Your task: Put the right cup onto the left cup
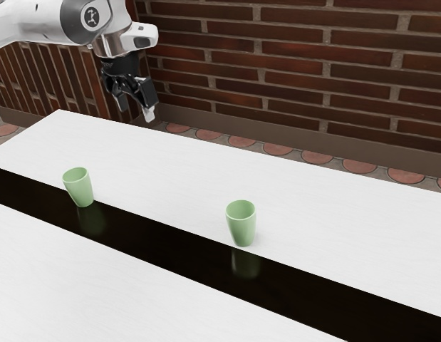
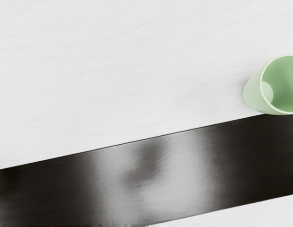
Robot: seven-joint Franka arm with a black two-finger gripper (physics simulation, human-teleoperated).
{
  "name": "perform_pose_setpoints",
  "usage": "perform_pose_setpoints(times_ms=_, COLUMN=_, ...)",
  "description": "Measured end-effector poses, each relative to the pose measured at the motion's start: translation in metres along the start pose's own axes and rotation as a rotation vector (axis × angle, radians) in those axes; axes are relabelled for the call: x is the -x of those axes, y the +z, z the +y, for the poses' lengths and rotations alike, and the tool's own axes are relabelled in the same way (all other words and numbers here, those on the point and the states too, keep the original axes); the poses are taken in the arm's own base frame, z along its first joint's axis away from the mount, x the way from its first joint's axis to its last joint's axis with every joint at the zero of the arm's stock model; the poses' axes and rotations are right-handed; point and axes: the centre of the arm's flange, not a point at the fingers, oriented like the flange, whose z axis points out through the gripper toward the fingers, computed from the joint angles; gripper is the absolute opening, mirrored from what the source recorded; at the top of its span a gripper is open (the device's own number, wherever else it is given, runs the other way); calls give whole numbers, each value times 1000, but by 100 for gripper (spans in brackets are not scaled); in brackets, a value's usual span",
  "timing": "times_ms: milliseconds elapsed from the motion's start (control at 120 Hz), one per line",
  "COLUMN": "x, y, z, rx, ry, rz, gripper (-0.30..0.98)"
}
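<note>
The right cup (image 1: 241, 226), read here as the one toward the exterior view's right, stands upright and mouth up just beside the black strip (image 1: 163, 239) on a pale table (image 1: 327, 206), while the left cup (image 1: 80, 189), also upright, stands at the strip's same edge, well apart from its partner. The gripper (image 1: 135, 110) hangs high above the tabletop, away from the strip, its fingers spread and nothing between them. Nothing of the stacking is done: the grasp, the lift, the carry along the strip and the lowering into the left cup all remain. A broad stretch of tabletop borders the strip between the cups, which should give ample room for a raised carry; the table's far edge lies well back from the strip, with a brick wall (image 1: 298, 64) beyond it that looks unlikely to hinder the move
</note>
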Motion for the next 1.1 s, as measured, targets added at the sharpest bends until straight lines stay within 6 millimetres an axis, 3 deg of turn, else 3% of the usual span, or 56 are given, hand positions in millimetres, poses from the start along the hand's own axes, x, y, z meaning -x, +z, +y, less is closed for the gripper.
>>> perform_pose_setpoints(times_ms=242, x=-2, y=3, z=4, rx=8, ry=9, rz=-4, gripper=69)
perform_pose_setpoints(times_ms=425, x=-20, y=21, z=78, rx=46, ry=114, rz=-17, gripper=68)
perform_pose_setpoints(times_ms=583, x=-42, y=64, z=97, rx=66, ry=98, rz=-61, gripper=69)
perform_pose_setpoints(times_ms=850, x=-82, y=159, z=91, rx=74, ry=3, rz=-133, gripper=69)
perform_pose_setpoints(times_ms=1100, x=-114, y=226, z=95, rx=84, ry=-49, rz=-125, gripper=69)
